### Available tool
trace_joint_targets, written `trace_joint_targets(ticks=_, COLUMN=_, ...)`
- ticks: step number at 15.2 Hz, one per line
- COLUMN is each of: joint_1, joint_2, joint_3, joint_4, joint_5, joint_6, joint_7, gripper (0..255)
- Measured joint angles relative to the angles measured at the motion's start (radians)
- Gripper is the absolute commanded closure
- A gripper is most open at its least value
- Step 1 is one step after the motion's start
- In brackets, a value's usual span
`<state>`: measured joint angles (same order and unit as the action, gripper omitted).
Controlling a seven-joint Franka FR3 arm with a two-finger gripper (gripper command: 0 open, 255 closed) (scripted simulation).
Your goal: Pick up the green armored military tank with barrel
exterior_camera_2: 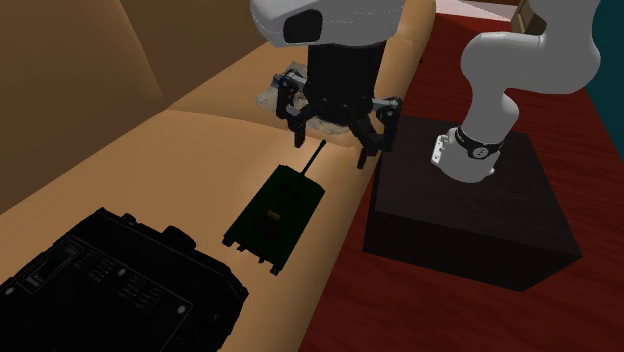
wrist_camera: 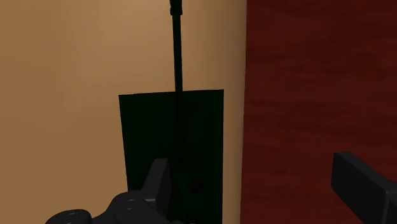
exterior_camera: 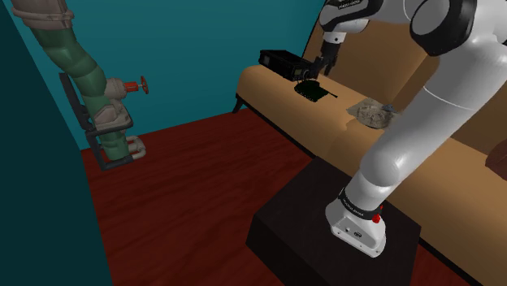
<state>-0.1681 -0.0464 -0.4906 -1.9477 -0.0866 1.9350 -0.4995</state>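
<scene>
Though boxy, thin-barrelled dark-green tank

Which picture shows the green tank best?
The second exterior view: the tank shows whole, hull and barrel, on the tan couch. The shoulder view shows the tank far off; the wrist view, the tank from above.

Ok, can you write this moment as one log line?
gripper: open, above tank | tank: on sofa, not held | grasp: not yet
</scene>
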Motion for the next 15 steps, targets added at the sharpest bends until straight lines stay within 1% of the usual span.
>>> trace_joint_targets(ticks=3, joint_1=-0.031, joint_2=0.120, joint_3=-0.032, joint_4=0.104, joint_5=0.055, joint_6=0.005, joint_7=-0.074, gripper=0)
trace_joint_targets(ticks=4, joint_1=-0.035, joint_2=0.134, joint_3=-0.034, joint_4=0.112, joint_5=0.060, joint_6=0.009, joint_7=-0.081, gripper=0)
trace_joint_targets(ticks=11, joint_1=-0.043, joint_2=0.173, joint_3=-0.036, joint_4=0.066, joint_5=0.080, joint_6=0.089, joint_7=-0.096, gripper=0)
trace_joint_targets(ticks=12, joint_1=-0.044, joint_2=0.176, joint_3=-0.036, joint_4=0.064, joint_5=0.082, joint_6=0.095, joint_7=-0.098, gripper=255)
trace_joint_targets(ticks=15, joint_1=-0.045, joint_2=0.179, joint_3=-0.036, joint_4=0.063, joint_5=0.084, joint_6=0.099, joint_7=-0.100, gripper=255)
